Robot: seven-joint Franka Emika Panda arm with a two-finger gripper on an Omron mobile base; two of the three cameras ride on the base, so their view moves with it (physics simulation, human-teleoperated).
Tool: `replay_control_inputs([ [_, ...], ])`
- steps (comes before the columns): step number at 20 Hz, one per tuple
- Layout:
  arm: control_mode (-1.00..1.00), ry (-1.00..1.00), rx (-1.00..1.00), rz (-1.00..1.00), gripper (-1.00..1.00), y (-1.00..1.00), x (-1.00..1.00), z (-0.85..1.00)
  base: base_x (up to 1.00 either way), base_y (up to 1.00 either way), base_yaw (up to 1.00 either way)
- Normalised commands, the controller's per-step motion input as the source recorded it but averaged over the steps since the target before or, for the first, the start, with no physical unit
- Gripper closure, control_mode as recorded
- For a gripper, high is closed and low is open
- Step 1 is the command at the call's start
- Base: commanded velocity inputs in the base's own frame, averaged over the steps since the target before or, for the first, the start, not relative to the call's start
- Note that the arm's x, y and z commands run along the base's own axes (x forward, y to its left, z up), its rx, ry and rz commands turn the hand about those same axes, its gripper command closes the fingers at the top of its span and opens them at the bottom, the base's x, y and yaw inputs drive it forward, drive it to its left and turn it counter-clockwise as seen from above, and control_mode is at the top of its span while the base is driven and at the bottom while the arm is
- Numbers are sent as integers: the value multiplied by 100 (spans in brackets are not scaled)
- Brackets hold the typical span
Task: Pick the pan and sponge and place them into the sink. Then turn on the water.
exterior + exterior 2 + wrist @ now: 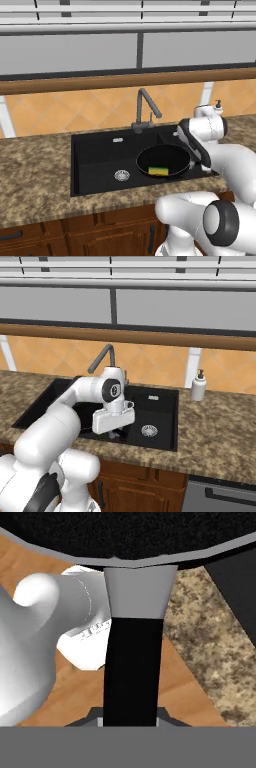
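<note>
The black pan (pixel 163 159) hangs in the air above the black sink's front edge, with the yellow and green sponge (pixel 158 171) inside it. My gripper (pixel 131 719) is shut on the pan's black handle (pixel 132 662), which runs up through a grey neck to the pan (pixel 125 532). In the right base view the gripper (pixel 117 434) points down over the sink (pixel 160 406), and my arm hides the pan. The water is out of view.
A grey faucet (pixel 145 107) stands behind the sink. A white soap dispenser (pixel 198 385) sits on the speckled counter (pixel 220 431) to the sink's right. Orange tiles back the counter, and wooden cabinet fronts (pixel 60 235) run below it.
</note>
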Motion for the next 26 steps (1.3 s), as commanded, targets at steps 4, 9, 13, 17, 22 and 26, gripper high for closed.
replay_control_inputs([
  [4, -100, 1, 23, 0, 100, 42, 0, 1, 0, 0, 0],
  [9, -100, 0, 22, 0, 100, 51, 0, 0, 0, 0, 0],
  [13, -100, 0, 9, 2, 100, 51, 21, -1, 0, 0, 0],
  [17, -100, 0, 0, 7, 100, 23, 46, -10, 0, 0, 0],
  [22, -100, 0, 0, 9, 100, 3, 61, -22, 0, 0, 0],
  [26, -100, 3, 9, 1, 100, 8, 32, -23, 0, 0, 0],
])
